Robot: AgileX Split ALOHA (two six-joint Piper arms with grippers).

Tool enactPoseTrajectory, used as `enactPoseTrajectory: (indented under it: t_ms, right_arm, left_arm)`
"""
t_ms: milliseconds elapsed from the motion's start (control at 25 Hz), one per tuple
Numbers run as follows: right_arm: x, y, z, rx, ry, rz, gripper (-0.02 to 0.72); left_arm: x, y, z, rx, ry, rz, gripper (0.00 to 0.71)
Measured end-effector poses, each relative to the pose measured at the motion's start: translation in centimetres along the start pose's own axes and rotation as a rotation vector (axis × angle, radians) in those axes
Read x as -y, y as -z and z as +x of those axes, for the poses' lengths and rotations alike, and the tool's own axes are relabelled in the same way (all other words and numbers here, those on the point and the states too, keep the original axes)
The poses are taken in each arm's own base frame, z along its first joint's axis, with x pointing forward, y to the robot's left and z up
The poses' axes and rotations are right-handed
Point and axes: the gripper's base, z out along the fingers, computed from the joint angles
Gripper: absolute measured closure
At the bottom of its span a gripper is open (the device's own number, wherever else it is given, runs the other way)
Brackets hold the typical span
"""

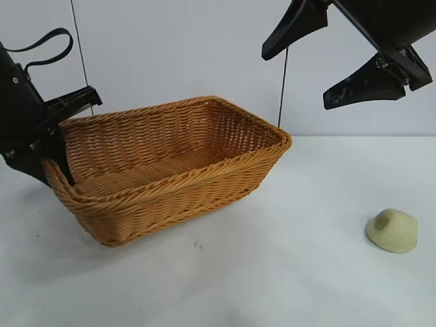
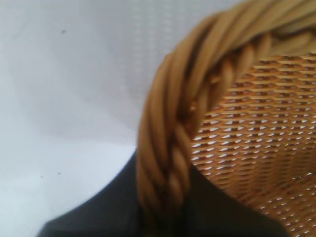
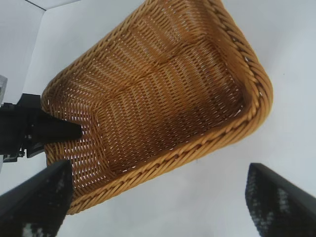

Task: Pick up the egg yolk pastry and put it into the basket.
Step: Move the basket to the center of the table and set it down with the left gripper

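Note:
The orange-tan wicker basket (image 1: 177,163) stands on the white table at the left and middle. My left gripper (image 1: 60,153) is shut on the braided rim at the basket's left end. In the left wrist view the rim (image 2: 168,123) runs between the dark fingers (image 2: 98,217). The pale cream-yellow egg yolk pastry (image 1: 393,230) lies on the table at the right, well apart from the basket. My right gripper (image 1: 296,80) is open and empty, high above the table between basket and pastry. In the right wrist view the right gripper (image 3: 158,170) looks down on the empty basket (image 3: 163,94); the pastry is out of that view.
The white table (image 1: 272,272) stretches in front of the basket and around the pastry. A white wall with thin dark cables (image 1: 282,88) stands behind. The left gripper also shows in the right wrist view (image 3: 49,131) at the basket's end.

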Motion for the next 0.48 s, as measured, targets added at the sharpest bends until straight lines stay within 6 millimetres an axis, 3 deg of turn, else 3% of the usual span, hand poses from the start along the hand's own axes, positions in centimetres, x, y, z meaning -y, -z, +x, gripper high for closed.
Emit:
enactPoseTrajectory:
  t_ms: [480]
  right_arm:
    - [0.00,0.00,0.01,-0.001,0.000,0.000,0.025]
  left_arm:
    - [0.25,0.43,0.23,-0.054,-0.233,-0.003,0.628]
